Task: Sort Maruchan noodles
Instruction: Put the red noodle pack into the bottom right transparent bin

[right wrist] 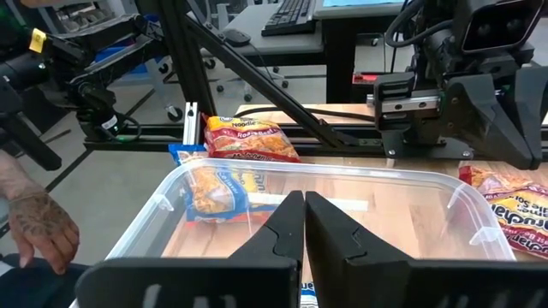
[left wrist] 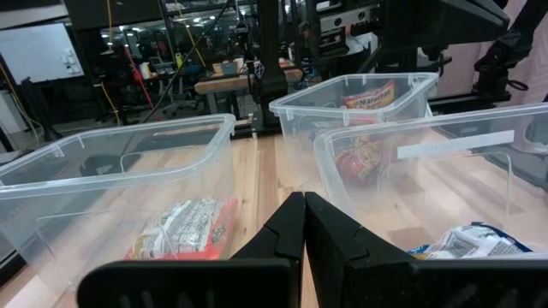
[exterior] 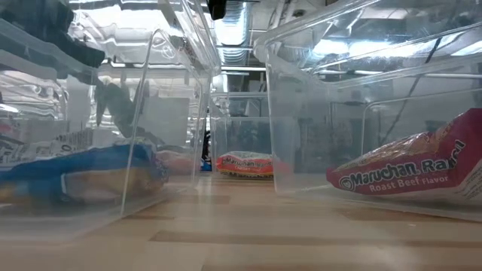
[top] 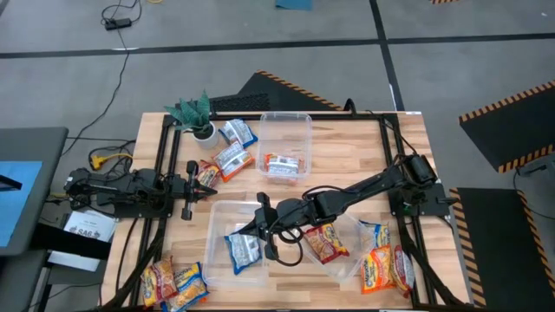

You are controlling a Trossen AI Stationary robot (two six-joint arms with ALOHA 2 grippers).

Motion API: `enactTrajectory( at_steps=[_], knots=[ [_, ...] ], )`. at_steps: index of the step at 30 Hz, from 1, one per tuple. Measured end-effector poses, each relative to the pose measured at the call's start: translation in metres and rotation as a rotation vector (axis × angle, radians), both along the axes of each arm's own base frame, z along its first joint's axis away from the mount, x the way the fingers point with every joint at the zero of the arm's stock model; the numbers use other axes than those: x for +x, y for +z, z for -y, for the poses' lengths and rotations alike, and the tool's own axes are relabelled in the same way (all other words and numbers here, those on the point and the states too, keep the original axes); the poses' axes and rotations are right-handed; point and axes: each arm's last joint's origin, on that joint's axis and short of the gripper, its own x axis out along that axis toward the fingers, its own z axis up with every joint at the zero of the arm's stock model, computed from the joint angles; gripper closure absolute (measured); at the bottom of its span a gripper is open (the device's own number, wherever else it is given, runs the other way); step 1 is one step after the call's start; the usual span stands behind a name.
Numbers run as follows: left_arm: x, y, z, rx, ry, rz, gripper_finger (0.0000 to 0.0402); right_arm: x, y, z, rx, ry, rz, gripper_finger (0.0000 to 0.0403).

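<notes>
The right tool (top: 257, 227) is hanging over the clear bin (top: 218, 211) near the table's front edge, where a blue-white packet (top: 244, 250) is lying on the bin floor; its fingers are showing almost together in the right wrist view, gripping nothing visible. This appears to be after the release step for the blue sort. The left tool (top: 211, 179) is waiting fully closed and empty near the left edge. Next, the right arm would likely need to lift clear and reach for an unsorted packet, perhaps the orange-yellow packets (top: 173, 283) at the front-left corner.
</notes>
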Motion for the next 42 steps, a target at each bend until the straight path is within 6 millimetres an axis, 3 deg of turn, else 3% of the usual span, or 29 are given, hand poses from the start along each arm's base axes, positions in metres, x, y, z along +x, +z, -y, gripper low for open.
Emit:
enactTrajectory(
  at_steps=[9,18,23,30,38,42],
  knots=[
    [0.0,0.0,0.0,0.0,0.0,0.0,0.0401,0.001,-0.002,0.006,-0.005,-0.014,-0.017,0.0365],
    [0.0,0.0,0.0,0.0,0.0,0.0,0.0401,-0.025,0.018,0.041,-0.102,-0.08,-0.222,0.0365],
    [0.0,0.0,0.0,0.0,0.0,0.0,0.0402,-0.053,0.033,0.055,-0.21,-0.25,-0.313,0.0365],
    [0.0,0.0,0.0,0.0,0.0,0.0,0.0401,-0.114,0.026,0.067,-0.163,-0.423,-0.272,0.0365],
    [0.0,0.0,0.0,0.0,0.0,0.0,0.0401,-0.188,0.011,0.082,-0.036,-0.513,-0.005,0.0365],
    [0.0,0.0,0.0,0.0,0.0,0.0,0.0401,-0.207,0.009,0.093,-0.036,-0.527,0.14,0.0365]
  ],
)
